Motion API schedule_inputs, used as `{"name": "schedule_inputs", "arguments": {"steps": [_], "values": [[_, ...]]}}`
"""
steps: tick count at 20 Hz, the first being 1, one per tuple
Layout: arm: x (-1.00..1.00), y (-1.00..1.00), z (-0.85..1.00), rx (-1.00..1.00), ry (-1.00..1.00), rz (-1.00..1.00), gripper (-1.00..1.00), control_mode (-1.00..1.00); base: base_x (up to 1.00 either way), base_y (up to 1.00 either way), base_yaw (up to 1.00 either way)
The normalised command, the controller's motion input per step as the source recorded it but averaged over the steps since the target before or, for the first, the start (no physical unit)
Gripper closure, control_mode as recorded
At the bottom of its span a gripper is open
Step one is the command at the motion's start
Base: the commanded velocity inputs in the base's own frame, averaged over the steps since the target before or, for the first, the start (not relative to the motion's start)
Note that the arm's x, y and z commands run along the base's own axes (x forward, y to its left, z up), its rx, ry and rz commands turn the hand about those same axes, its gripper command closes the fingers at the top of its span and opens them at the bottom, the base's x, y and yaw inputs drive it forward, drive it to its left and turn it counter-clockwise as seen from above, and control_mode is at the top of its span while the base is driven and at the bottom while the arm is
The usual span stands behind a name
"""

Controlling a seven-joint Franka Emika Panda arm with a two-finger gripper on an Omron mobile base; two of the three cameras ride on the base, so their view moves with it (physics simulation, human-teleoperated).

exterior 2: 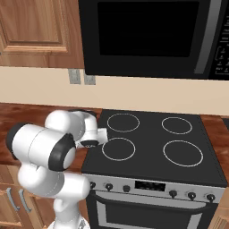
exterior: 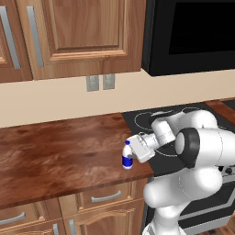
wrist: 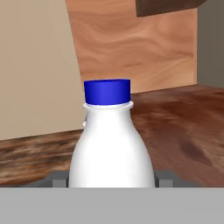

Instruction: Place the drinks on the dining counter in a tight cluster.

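- The wood worktop point(exterior: 55, 156) fills the lower left of the left base view, under the wall cabinets point(exterior: 78, 32).
- The small white bottle point(exterior: 127, 156) with a blue cap stands upright near the worktop's front right corner.
- The tool point(exterior: 133, 149) is right at the bottle, reaching in from the side. In the hand view the bottle point(wrist: 111, 148) sits between the finger tips, so it can be picked up. I cannot tell if the tool is squeezing it.
- The black stove point(exterior 2: 152, 143) is on the right.

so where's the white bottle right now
The white bottle stands upright on the wood worktop near its front right corner, beside the black stove, between the jaws.
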Motion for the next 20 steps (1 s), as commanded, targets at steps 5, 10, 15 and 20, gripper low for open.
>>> {"name": "schedule_inputs", "arguments": {"steps": [5, 10, 15, 20], "values": [[-0.27, 0.0, 0.38, 0.0, -0.03, 0.0, 1.0, -1.0, 0.0, 0.0, 0.0], [-0.3, 0.0, 0.48, 0.0, 0.0, 0.0, 1.0, -1.0, 0.0, 0.0, 0.0], [-0.23, 0.0, 0.43, 0.0, -0.01, 0.0, 1.0, -1.0, 0.0, 0.0, 0.0], [-0.18, 0.01, 0.38, 0.0, -0.01, 0.0, 1.0, -1.0, 0.0, 0.0, 0.0]]}}
